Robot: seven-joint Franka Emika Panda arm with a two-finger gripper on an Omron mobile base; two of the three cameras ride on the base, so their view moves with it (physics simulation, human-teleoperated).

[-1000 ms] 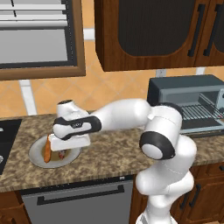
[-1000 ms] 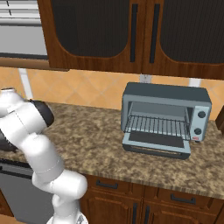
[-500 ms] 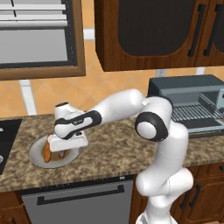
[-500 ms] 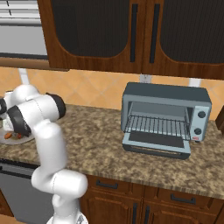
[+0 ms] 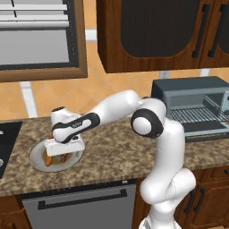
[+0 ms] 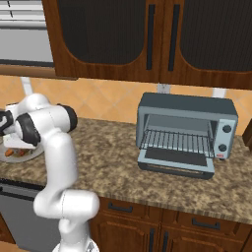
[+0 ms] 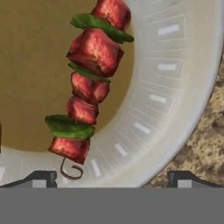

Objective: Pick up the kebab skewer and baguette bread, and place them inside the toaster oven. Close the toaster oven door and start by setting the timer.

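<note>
White glossy arm (image 5: 165, 147), dark joints (black, seemingly).

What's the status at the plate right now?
Hand open, low over the plate. Kebab skewer lying on plate, not gripped. Toaster oven door down, rack bare. Nothing blocking.

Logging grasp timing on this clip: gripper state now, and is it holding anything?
Gripper: open, holding nothing; fingertips wide apart just above the plate, skewer lying ahead between them, not gripped.
</note>
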